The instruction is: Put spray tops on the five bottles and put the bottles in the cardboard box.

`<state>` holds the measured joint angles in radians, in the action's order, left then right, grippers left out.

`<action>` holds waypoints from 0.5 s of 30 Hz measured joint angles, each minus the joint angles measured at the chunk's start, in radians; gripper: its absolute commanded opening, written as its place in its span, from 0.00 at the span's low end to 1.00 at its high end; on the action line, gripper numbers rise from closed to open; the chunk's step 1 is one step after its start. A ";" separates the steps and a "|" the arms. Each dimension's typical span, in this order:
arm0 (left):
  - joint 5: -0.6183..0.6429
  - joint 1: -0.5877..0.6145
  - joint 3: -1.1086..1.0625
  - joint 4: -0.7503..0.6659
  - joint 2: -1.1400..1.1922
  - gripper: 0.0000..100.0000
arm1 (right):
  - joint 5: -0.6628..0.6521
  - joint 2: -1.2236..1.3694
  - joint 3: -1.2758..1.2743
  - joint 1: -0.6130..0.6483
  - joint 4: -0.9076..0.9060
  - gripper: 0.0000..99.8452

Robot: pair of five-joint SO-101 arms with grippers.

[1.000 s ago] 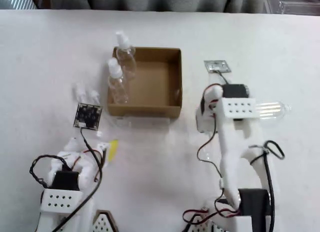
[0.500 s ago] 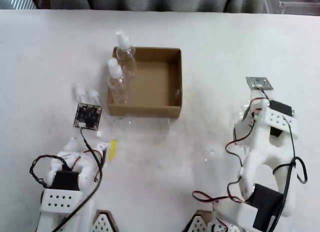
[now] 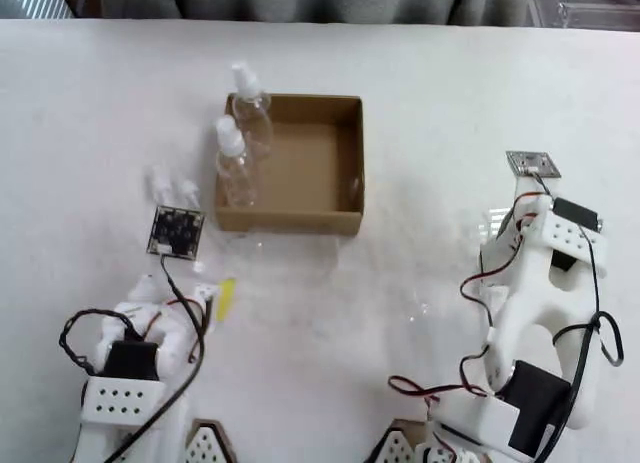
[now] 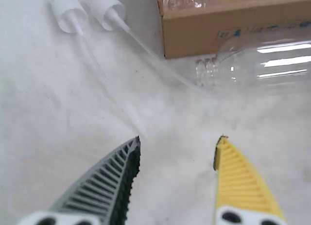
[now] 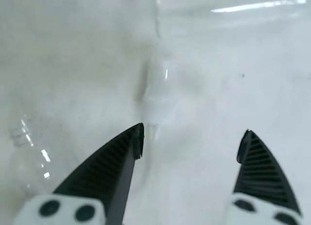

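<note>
The cardboard box point(image 3: 345, 163) sits mid-table. Two capped clear bottles point(image 3: 238, 168) point(image 3: 251, 111) stand at its left wall. Two loose spray tops point(image 3: 160, 178) point(image 3: 187, 191) lie left of the box, shown close in the left wrist view point(image 4: 68, 16) point(image 4: 107, 6). An uncapped clear bottle point(image 4: 262, 62) lies along the box front point(image 4: 233, 18). My left gripper point(image 4: 177, 147) is open, short of these things. My right gripper point(image 5: 192, 135) is open above the table, with a spray top point(image 5: 158, 106) ahead of it, a clear bottle point(image 5: 24, 137) beside it and another point(image 5: 233, 6) farther off.
The left arm point(image 3: 125, 368) stands at the near left, the right arm point(image 3: 540, 283) at the near right. A small circuit board point(image 3: 530, 164) sticks out beyond the right arm. White tabletop lies open between the arms and behind the box.
The right arm has swung from beside the box to the right and drawn back toward the near edge. It now covers the bottle that lay to its right. The left arm has not moved.
</note>
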<state>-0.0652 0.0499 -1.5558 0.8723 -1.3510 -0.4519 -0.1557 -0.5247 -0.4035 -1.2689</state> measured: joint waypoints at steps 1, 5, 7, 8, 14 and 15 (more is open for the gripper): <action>0.000 0.000 0.000 0.000 0.000 0.24 | -0.002 0.000 0.015 0.000 -0.040 0.18; 0.000 0.000 0.000 0.000 0.000 0.24 | -0.002 0.000 0.087 0.006 -0.213 0.08; 0.000 0.000 0.000 0.000 0.000 0.24 | -0.002 0.000 0.098 0.025 -0.284 0.07; 0.000 0.000 0.000 0.000 0.000 0.24 | -0.002 0.000 0.098 0.035 -0.308 0.07; 0.000 0.000 0.000 0.000 0.000 0.24 | -0.003 0.000 0.098 0.126 -0.416 0.07; 0.000 0.000 0.000 0.000 0.000 0.24 | -0.003 0.000 0.098 0.135 -0.417 0.07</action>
<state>-0.0652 0.0499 -1.5558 0.8723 -1.3510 -0.4549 -0.1557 -0.4266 -0.2685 -1.6863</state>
